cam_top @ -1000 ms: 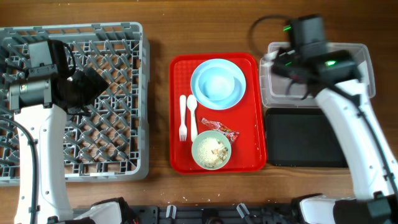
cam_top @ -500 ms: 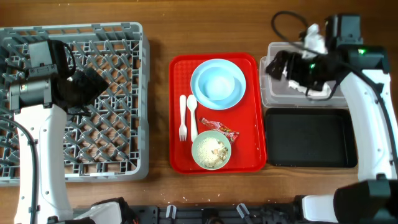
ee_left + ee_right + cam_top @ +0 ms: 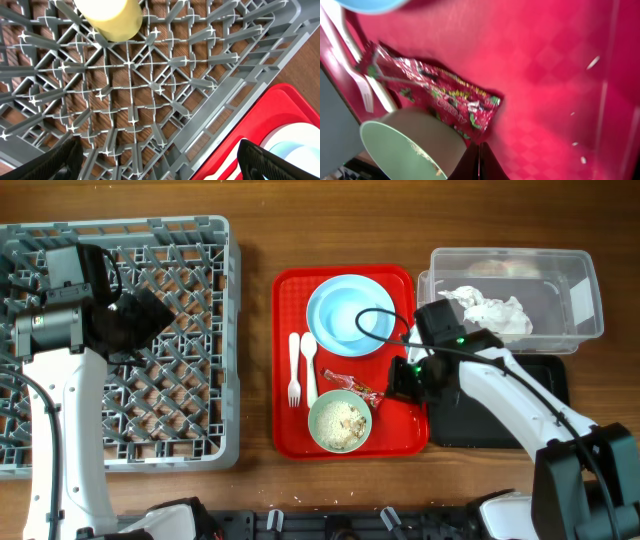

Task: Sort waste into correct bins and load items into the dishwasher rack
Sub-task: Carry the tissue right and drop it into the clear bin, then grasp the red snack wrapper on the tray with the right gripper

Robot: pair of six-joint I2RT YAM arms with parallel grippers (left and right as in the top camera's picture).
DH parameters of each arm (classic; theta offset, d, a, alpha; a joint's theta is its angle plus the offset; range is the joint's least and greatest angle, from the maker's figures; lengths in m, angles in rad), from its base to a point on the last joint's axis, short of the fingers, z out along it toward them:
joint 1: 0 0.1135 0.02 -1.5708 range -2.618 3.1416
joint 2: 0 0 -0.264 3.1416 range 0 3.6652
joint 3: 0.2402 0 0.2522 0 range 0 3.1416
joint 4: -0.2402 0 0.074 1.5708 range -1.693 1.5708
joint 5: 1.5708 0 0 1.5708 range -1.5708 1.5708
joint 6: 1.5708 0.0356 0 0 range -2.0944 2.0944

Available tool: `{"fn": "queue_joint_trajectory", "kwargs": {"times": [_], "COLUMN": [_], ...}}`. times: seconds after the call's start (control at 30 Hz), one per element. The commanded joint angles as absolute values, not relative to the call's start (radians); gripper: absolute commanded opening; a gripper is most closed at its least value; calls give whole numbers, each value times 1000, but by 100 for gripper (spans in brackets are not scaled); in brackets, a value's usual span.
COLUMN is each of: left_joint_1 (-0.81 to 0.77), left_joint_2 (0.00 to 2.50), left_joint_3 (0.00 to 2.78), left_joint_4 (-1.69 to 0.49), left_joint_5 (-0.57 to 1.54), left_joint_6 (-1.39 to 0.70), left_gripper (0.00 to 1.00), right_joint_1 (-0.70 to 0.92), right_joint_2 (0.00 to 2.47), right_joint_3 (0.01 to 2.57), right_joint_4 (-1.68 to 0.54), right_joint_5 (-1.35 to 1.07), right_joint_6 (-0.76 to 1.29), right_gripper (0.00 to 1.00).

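Note:
My right gripper (image 3: 403, 380) (image 3: 479, 159) is shut and low over the red tray (image 3: 402, 430), its tips at the edge of the red wrapper (image 3: 355, 385) (image 3: 435, 95). The pale green bowl (image 3: 340, 422) (image 3: 405, 145) with rice crumbs sits just beside it. The light-blue plate (image 3: 350, 313), white fork (image 3: 294, 370) and spoon (image 3: 309, 365) lie on the tray. The crumpled napkin (image 3: 490, 310) lies in the clear tub (image 3: 580, 280). My left gripper (image 3: 150, 315) (image 3: 160, 157) is open and empty over the grey rack (image 3: 200, 330). The yellow cup (image 3: 105, 17) stands in the rack.
The black tray (image 3: 490, 425) lies in front of the clear tub, partly under my right arm. A few loose crumbs (image 3: 592, 62) lie on the red tray. Bare wood shows between the rack and the red tray.
My right arm swung from above the clear tub down and left to the red tray by the wrapper. The napkin now lies in the tub. The left arm has not moved.

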State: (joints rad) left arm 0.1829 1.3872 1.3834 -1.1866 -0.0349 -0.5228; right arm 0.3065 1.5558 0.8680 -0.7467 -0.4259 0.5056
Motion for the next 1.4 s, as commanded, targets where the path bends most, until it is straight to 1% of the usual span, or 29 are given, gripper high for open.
{"fn": "queue_joint_trajectory", "kwargs": {"times": [0.0, 0.23, 0.3, 0.4, 0.5, 0.57, 0.6, 0.63, 0.67, 0.7, 0.9, 0.93, 1.0, 1.17, 1.2, 1.23, 1.27, 1.3, 1.37], "left_joint_1": [188, 188, 188, 188, 188, 188, 188, 188, 188, 188, 188, 188, 188, 188, 188, 188, 188, 188, 188], "left_joint_2": [1378, 1378, 1378, 1378, 1378, 1378, 1378, 1378, 1378, 1378, 1378, 1378, 1378, 1378, 1378, 1378, 1378, 1378, 1378], "left_joint_3": [1395, 1395, 1395, 1395, 1395, 1395, 1395, 1395, 1395, 1395, 1395, 1395, 1395, 1395, 1395, 1395, 1395, 1395, 1395], "left_joint_4": [-1187, -1187, -1187, -1187, -1187, -1187, -1187, -1187, -1187, -1187, -1187, -1187, -1187, -1187, -1187, -1187, -1187, -1187, -1187], "left_joint_5": [-34, -34, -34, -34, -34, -34, -34, -34, -34, -34, -34, -34, -34, -34, -34, -34, -34, -34, -34], "left_joint_6": [-536, -536, -536, -536, -536, -536, -536, -536, -536, -536, -536, -536, -536, -536, -536, -536, -536, -536, -536], "left_gripper": [100, 100, 100, 100, 100, 100, 100, 100, 100, 100, 100, 100, 100, 100, 100, 100, 100, 100, 100], "right_joint_1": [358, 533, 560, 564, 563, 563, 563, 563, 563, 563, 563, 563, 563, 564, 564, 564, 564, 564, 564], "right_joint_2": [1554, 1554, 1554, 1554, 1552, 1547, 1547, 1547, 1549, 1553, 1615, 1639, 1676, 1715, 1718, 1721, 1723, 1726, 1726], "right_joint_3": [820, 809, 809, 818, 886, 957, 973, 978, 976, 967, 905, 905, 905, 905, 905, 905, 905, 905, 904], "right_joint_4": [-678, -604, -587, -591, -656, -734, -754, -758, -755, -747, -615, -602, -591, -576, -577, -577, -580, -581, -586], "right_joint_5": [-447, -448, -455, -452, -360, -262, -222, -188, -154, -122, -110, -94, -69, -41, -41, -41, -41, -41, -42], "right_joint_6": [597, 719, 725, 624, 548, 513, 512, 512, 512, 516, 516, 516, 516, 515, 515, 516, 516, 516, 516], "right_gripper": [4, 4, 4, 4, 10, 18, 33, 55, 73, 76, 73, 71, 63, 61, 56, 41, 36, 34, 25]}}
